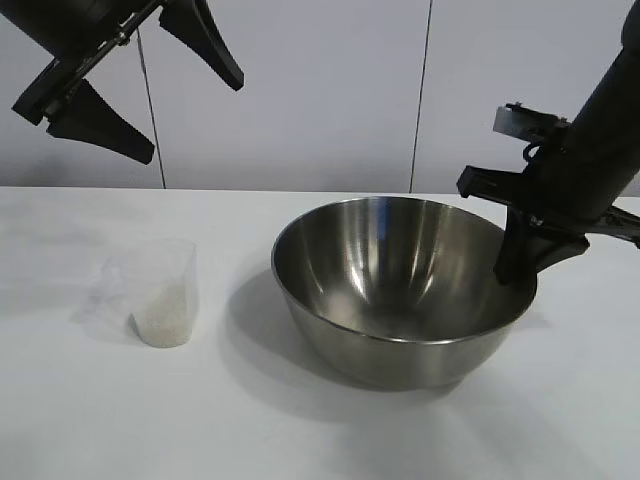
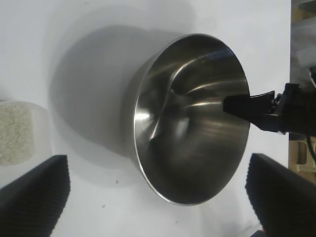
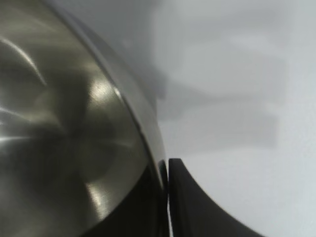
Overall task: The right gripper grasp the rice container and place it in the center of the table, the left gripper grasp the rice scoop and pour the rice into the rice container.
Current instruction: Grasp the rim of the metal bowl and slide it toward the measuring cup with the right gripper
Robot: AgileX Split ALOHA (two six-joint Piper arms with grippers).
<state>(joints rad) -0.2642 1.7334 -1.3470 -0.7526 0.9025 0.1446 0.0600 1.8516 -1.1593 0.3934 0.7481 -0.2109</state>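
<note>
item 1, nearest the camera: table (image 1: 90,420), plain white top, bearing items 2 and 3.

item 2: rice scoop (image 1: 163,292), clear plastic cup, upright at the table's left, well apart from the bowl. holds rice (image 1: 163,318), a pale heap in its lower part. untouched; nothing grips it.

item 3: rice container (image 1: 400,290), wide steel bowl, standing right of the scoop and a little right of the table's middle. interior looks bare of grains.

item 4: right gripper (image 1: 520,262), at the bowl's right rim. fingers pinched tight on the rim wall, one inside and one outside; the right wrist view shows the thin steel edge (image 3: 148,148) caught between the two dark pads. whether the bowl's base rests on the table or is raised a touch is hard to tell from this angle.

item 5, farthest: left gripper (image 1: 140,95), hanging high above the table's left rear, over the scoop's side, jaws spread wide and holding nothing. its wrist view takes in the bowl (image 2: 190,118) and a corner of the scoop (image 2: 17,131).

progress: first step under way, bowl gripped but placement at centre not finished, release outstanding. second step wholly outstanding: scoop to be grasped, carried over, tipped into the bowl.
</note>
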